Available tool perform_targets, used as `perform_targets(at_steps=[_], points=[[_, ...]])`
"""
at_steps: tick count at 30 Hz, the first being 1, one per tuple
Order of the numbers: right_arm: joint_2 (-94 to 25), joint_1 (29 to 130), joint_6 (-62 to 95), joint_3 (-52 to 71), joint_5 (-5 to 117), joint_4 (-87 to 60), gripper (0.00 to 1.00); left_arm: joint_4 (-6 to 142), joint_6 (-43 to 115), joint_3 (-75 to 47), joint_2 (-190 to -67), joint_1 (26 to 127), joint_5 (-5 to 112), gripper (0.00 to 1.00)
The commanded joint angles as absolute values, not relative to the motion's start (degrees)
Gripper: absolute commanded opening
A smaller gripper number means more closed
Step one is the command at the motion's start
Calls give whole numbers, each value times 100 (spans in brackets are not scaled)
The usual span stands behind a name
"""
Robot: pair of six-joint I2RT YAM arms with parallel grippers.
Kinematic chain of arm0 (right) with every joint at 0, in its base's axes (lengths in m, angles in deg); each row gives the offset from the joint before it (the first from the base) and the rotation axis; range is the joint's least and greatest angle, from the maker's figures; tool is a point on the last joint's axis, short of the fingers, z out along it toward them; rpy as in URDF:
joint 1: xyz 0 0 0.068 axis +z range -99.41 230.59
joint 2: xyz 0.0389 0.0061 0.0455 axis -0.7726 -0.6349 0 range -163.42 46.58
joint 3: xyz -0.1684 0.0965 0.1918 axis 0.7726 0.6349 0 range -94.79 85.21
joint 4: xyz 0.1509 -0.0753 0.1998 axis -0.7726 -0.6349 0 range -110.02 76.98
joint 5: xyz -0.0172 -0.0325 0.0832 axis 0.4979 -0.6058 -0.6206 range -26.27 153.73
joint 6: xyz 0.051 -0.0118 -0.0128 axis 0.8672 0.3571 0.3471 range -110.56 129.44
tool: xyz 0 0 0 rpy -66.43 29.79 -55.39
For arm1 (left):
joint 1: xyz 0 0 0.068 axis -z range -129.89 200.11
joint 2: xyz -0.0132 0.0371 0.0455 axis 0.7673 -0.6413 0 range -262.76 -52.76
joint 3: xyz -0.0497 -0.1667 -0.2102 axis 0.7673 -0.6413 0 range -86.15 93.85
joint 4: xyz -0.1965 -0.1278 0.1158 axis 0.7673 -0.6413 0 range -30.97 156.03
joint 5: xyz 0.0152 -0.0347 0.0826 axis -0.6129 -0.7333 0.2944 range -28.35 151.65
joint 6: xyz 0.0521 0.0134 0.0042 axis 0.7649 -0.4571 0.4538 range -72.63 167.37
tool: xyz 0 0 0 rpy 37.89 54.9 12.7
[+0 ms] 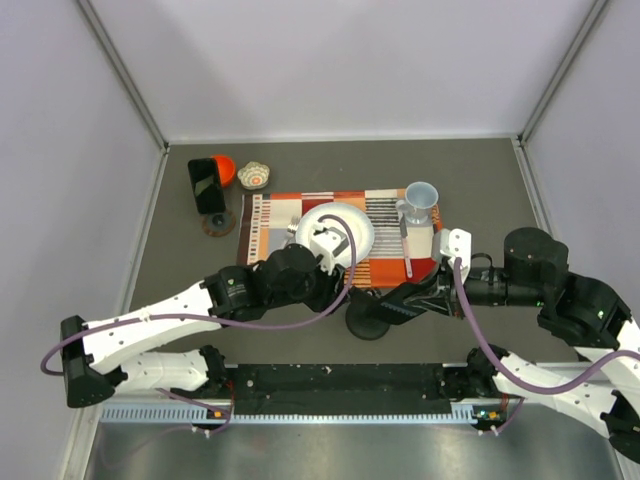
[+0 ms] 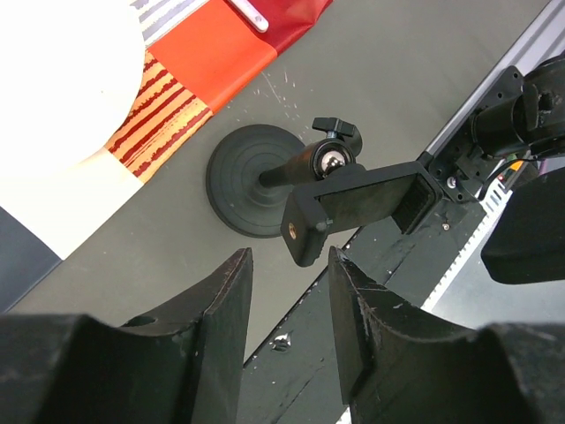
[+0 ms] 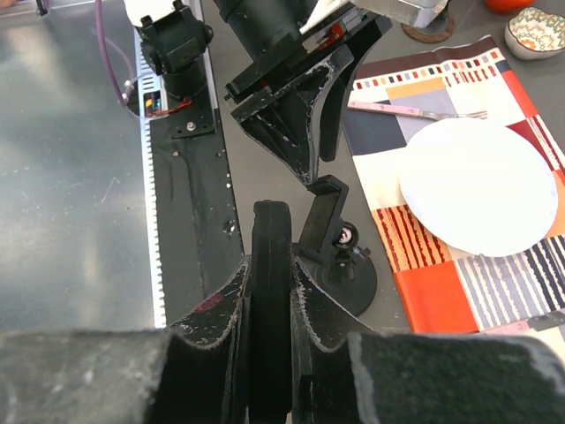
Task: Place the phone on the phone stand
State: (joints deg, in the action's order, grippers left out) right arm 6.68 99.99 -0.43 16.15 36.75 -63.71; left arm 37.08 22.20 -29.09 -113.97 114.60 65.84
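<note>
My right gripper (image 3: 269,265) is shut on the phone (image 3: 269,336), a flat black slab seen edge-on between the fingers. It hangs well above the table beside a black round-based clamp post (image 3: 340,256). The phone stand (image 1: 213,200), a tilted plate on a brown disc, stands at the far left of the table, well away from both grippers; its edge shows in the right wrist view (image 3: 415,13). My left gripper (image 2: 287,300) is open and empty, its fingertips just short of the clamp head (image 2: 353,203).
A striped placemat (image 1: 265,225) carries a white plate (image 1: 345,225), a grey cup (image 1: 420,200) and cutlery. An orange bowl (image 1: 224,168) and a patterned bowl (image 1: 254,176) sit at the back left. A black rail (image 1: 340,385) runs along the near edge.
</note>
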Motion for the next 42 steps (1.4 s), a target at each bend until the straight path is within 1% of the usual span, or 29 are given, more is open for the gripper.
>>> perform_targets(at_steps=[1,6,12,16,18,22,30,31,35,36,38,42], points=[[712,10051,-49,1358,3666,-5951,0,4028,2232,-2673,-11507,11533,6772,43],[694,10051,-67,1349,3657,-5951,0,4054,2276,-2621,-11613,11568,6842,39],[624,10059,-58,1366,3604,-5951,0,4089,2285,-2594,-11683,11603,6807,42],[580,10060,-75,1375,3561,-5942,0,4116,2302,-2594,-11727,11647,6807,42],[554,10060,-75,1366,3525,-5942,0,4125,2311,-2603,-11745,11647,6833,40],[518,10051,-67,1366,3508,-5933,0,4125,2320,-2603,-11772,11656,6886,33],[474,10059,-75,1393,3446,-5916,0,4177,2355,-2603,-11903,11647,6877,31],[466,10051,-84,1401,3420,-5907,0,4186,2364,-2612,-11912,11656,6877,30],[369,10051,-172,1428,3262,-5854,0,4177,2460,-2594,-11877,11665,6947,16],[325,10059,-233,1437,3122,-5811,0,4177,2495,-2603,-11877,11656,6965,7],[229,10051,-295,1454,2920,-5740,0,4177,2592,-2612,-11842,11665,6974,1],[-79,10051,-575,1410,2585,-5644,0,4203,2803,-2664,-11798,11656,6843,0]])
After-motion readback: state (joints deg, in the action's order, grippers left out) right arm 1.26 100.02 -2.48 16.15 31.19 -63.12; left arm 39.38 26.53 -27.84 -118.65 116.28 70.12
